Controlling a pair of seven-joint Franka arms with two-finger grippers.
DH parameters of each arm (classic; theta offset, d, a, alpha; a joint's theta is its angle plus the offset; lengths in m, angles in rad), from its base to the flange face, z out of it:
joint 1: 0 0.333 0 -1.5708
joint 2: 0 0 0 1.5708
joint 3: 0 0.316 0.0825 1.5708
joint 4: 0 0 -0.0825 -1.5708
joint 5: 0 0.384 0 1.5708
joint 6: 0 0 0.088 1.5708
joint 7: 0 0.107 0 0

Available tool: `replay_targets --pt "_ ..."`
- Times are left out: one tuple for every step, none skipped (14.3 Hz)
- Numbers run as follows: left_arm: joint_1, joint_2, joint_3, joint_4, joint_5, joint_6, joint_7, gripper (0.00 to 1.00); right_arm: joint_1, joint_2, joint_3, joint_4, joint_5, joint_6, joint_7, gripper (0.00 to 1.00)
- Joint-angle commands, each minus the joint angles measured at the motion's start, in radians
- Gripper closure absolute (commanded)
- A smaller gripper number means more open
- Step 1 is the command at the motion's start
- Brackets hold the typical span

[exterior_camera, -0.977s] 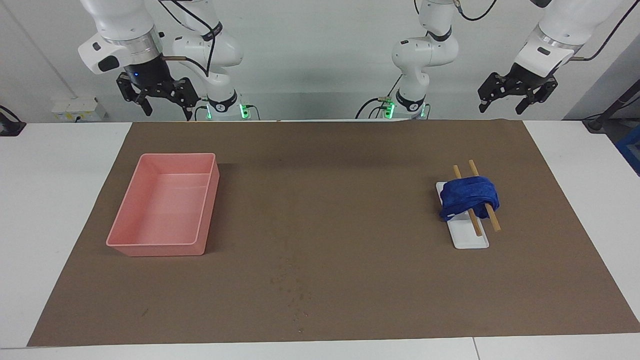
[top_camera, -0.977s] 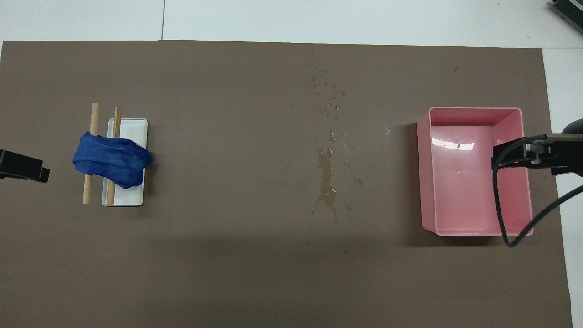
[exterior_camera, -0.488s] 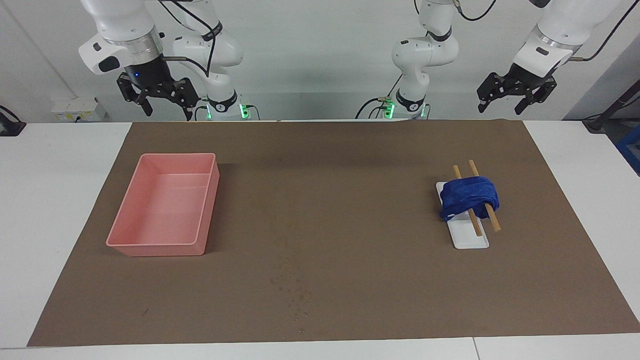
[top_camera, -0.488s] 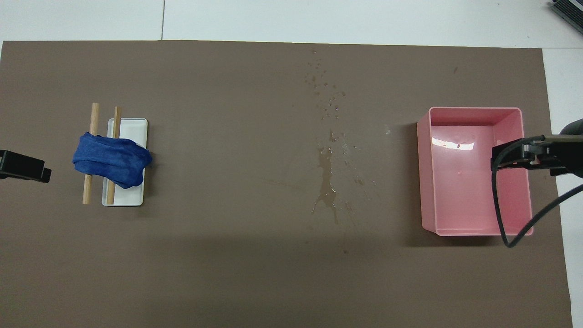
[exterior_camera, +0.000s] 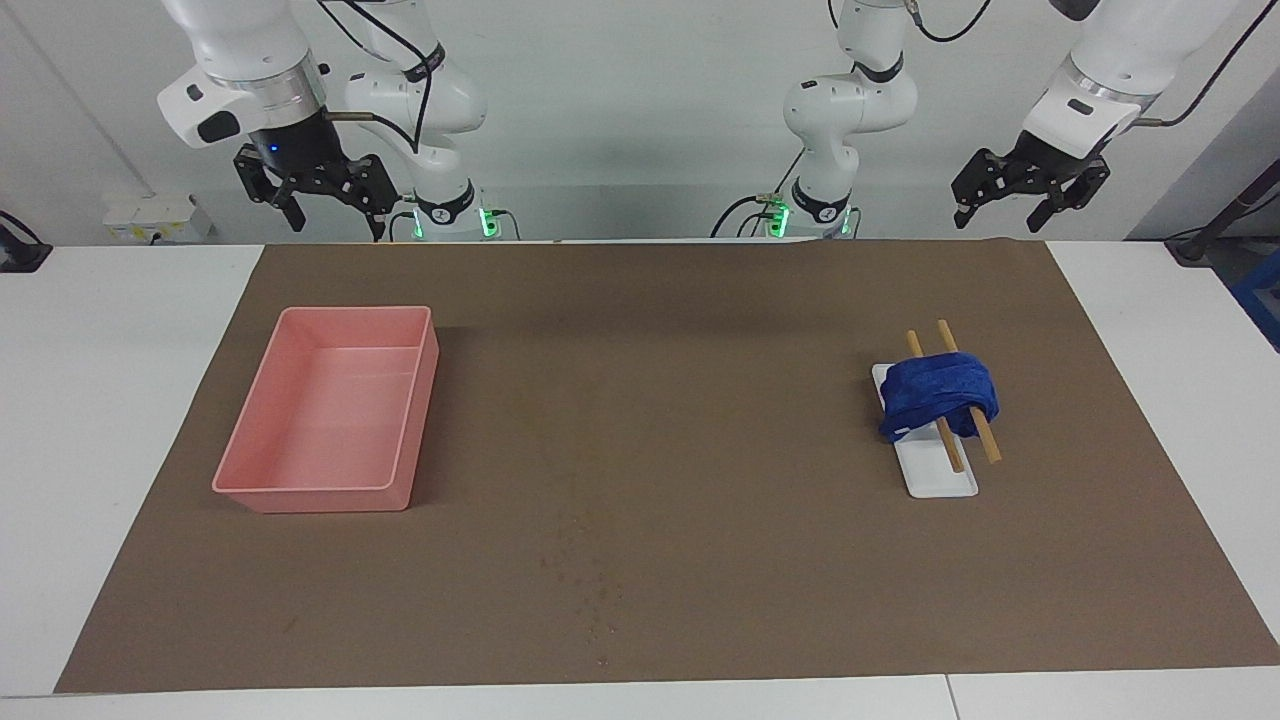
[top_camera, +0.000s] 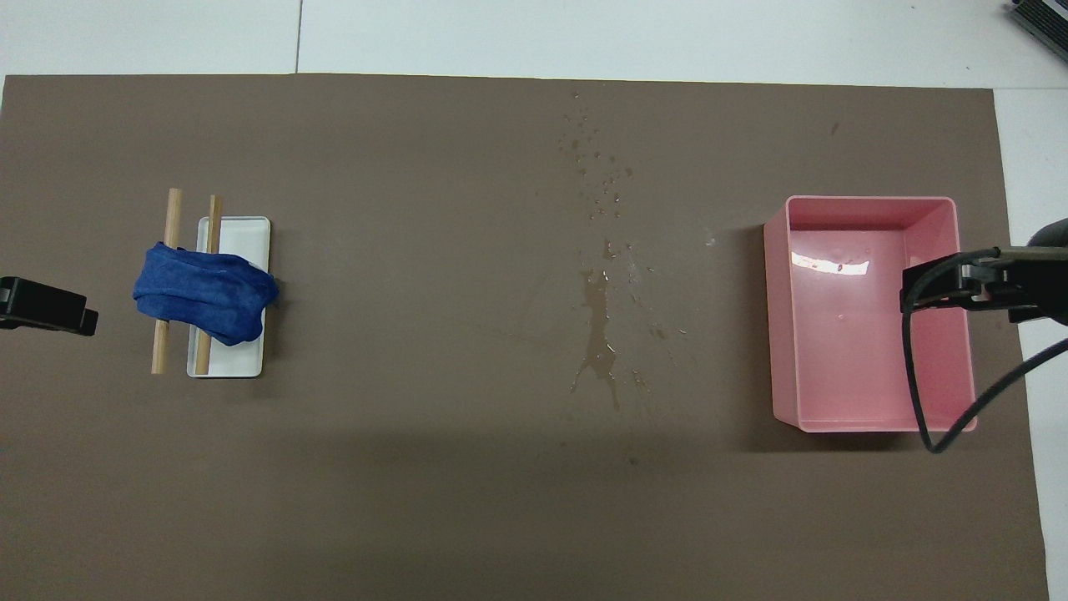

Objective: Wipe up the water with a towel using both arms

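Observation:
The royal-blue towel lies bunched over two wooden sticks on a white plate, toward the left arm's end of the table. It also shows in the overhead view. A water spill with scattered drops wets the middle of the brown mat; only faint drops show in the facing view. My left gripper hangs open and empty, high over the mat's left arm's end. My right gripper hangs open and empty, high over the pink tray's end.
A pink tray stands empty on the brown mat toward the right arm's end. In the overhead view the right gripper and its cable cover part of the tray. White table surrounds the mat.
My left gripper has barely moved. The right gripper, towel and tray have not visibly moved.

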Motion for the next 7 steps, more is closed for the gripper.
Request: replay_targets --pt "-0.004 -0.040 0.004 -0.077 -0.007 0.097 -0.005 0.00 -0.017 -0.032 0.001 -0.043 0.019 0.033 -0.023 0.00" --pt "-0.004 -0.057 0.005 -0.131 -0.007 0.167 -0.011 0.00 -0.017 -0.029 0.001 -0.043 0.011 0.046 -0.022 0.00" --pt "-0.001 -0.068 0.005 -0.180 -0.007 0.235 -0.023 0.00 -0.017 -0.027 0.001 -0.043 0.008 0.044 -0.019 0.00" --pt "0.004 -0.065 0.005 -0.205 -0.005 0.280 -0.028 0.00 -0.011 -0.021 0.001 -0.038 0.003 0.043 -0.010 0.00" --pt "0.010 -0.053 0.005 -0.223 -0.004 0.327 -0.030 0.00 -0.008 -0.015 0.001 -0.034 0.002 0.043 -0.006 0.00" --pt "0.011 -0.042 0.005 -0.249 -0.002 0.376 -0.033 0.00 -0.008 -0.007 0.001 -0.029 0.002 0.044 -0.006 0.00" --pt "0.014 -0.040 0.007 -0.286 -0.002 0.433 -0.036 0.00 -0.008 -0.001 0.001 -0.022 0.002 0.044 -0.006 0.00"
